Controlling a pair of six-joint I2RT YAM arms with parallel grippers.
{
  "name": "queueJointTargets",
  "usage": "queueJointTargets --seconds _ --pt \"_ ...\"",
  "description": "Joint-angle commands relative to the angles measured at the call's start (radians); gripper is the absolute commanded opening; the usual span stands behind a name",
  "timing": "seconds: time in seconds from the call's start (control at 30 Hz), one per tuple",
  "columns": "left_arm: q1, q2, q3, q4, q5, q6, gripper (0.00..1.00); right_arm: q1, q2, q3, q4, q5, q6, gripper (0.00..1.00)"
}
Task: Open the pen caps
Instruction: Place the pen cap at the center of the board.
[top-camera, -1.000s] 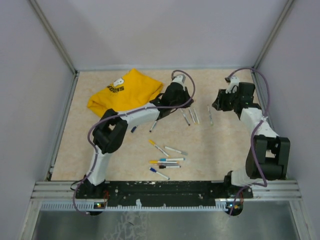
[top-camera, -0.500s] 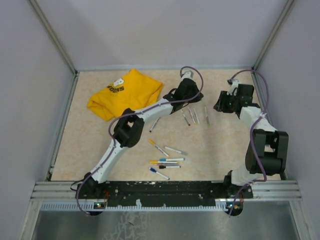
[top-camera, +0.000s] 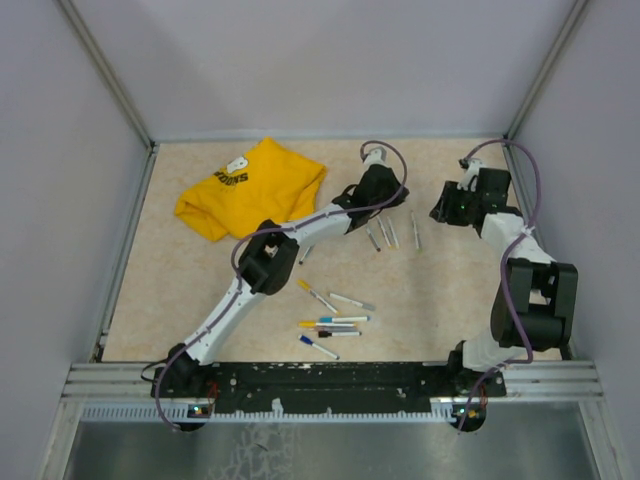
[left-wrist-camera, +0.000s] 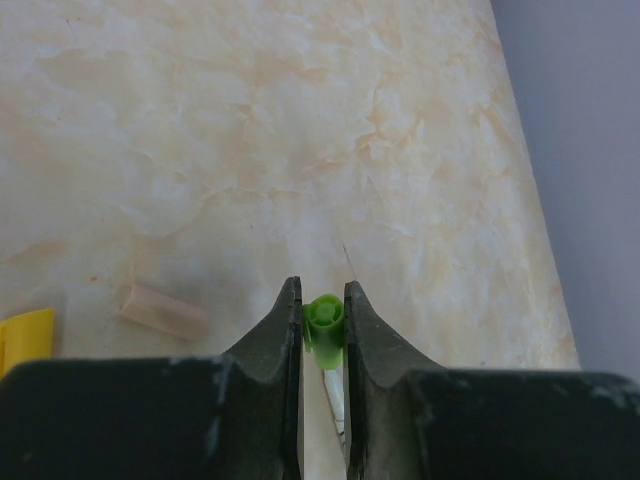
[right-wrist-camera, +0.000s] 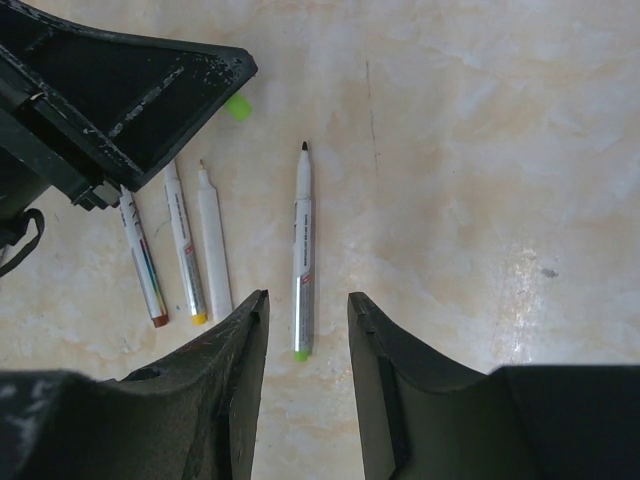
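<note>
Stretching farther out now; left gripper (left-wrist-camera: 322, 300) clamps green cap (left-wrist-camera: 325, 320).

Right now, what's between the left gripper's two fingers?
A green pen cap, pinched in the left gripper; the left wrist view shows it end-on.

the tabletop (left-wrist-camera: 300, 120) is smooth, faintly shiny marbled laminate; the green pen cap (left-wrist-camera: 324, 318), lower centre, is glossy plastic; the yellow t-shirt (top-camera: 250, 185) is matt cloth.
</note>
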Motion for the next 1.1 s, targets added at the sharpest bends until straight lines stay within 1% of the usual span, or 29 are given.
queueJointTargets --seconds 0.0,0.1,0.27,0.5,0.8,1.07 --pt "0.000 0.046 0.046 0.052 -0.004 -0.016 0.08 -0.010 -0.007 0.011 0.043 0.000 0.012 0.37" --pt "-0.001 0.059 0.049 0.058 0.004 -0.023 0.09 -0.010 -0.005 0.010 0.042 -0.004 0.012 0.37" --pt "-0.001 0.073 0.051 0.072 0.013 -0.024 0.15 -0.009 0.001 0.008 0.043 -0.017 0.018 0.37" --pt "-0.001 0.075 0.050 0.068 0.019 -0.016 0.26 -0.010 0.003 0.010 0.043 -0.022 0.020 0.37" --pt "0.007 0.058 0.050 0.057 0.010 0.003 0.30 -0.009 0.003 0.010 0.042 -0.023 0.022 0.37" --pt "0.010 0.032 0.050 0.041 -0.001 0.029 0.31 -0.010 0.003 0.010 0.041 -0.024 0.023 0.37"
